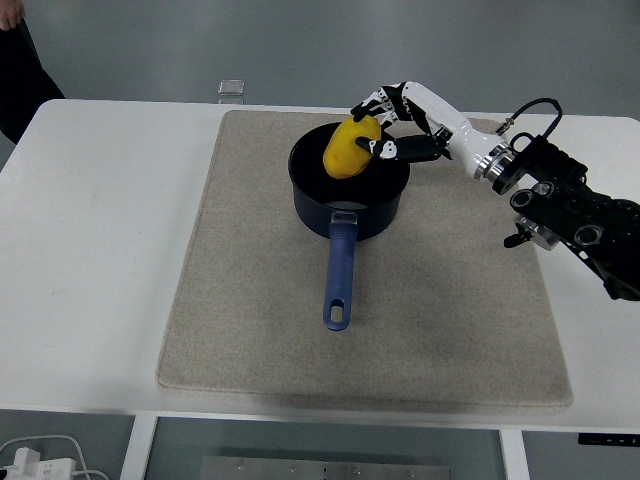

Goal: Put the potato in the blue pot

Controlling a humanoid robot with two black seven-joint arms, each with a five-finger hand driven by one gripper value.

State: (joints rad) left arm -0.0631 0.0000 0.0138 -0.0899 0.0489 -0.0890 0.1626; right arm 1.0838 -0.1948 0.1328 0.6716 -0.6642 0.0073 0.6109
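- The right hand (pixel 385 125) comes in from the right edge and reaches over the blue pot (pixel 349 180). Its fingers are closed around the potato (pixel 349 148), so it is grasping it.
- The potato is yellow and oval. It hangs above the opening of the pot, over the middle of the inside, and it does not seem to touch the bottom or the wall. I judge it is held in the air, not yet put down.
- The long axis of the potato is tilted: the upper end points to the far right, toward the palm, and the lower end points to the near left, down into the pot. The fingers hold it at the upper right end, so the free end is the one nearest to the pot floor.
- The pot stands on a beige mat (pixel 240 300) that lies on the white counter (pixel 90 250). Its blue handle (pixel 340 270) points toward the near edge, away from the hand, so it does not block the way.
- In my judgement the task is almost finished. The next move only needs the hand to go a little lower and then open the fingers, so that the potato falls inside the rim and not on it.
- The left arm is not in view.
- At the top left corner a part of a person (pixel 22 70) in dark clothes is visible, well apart from the pot.
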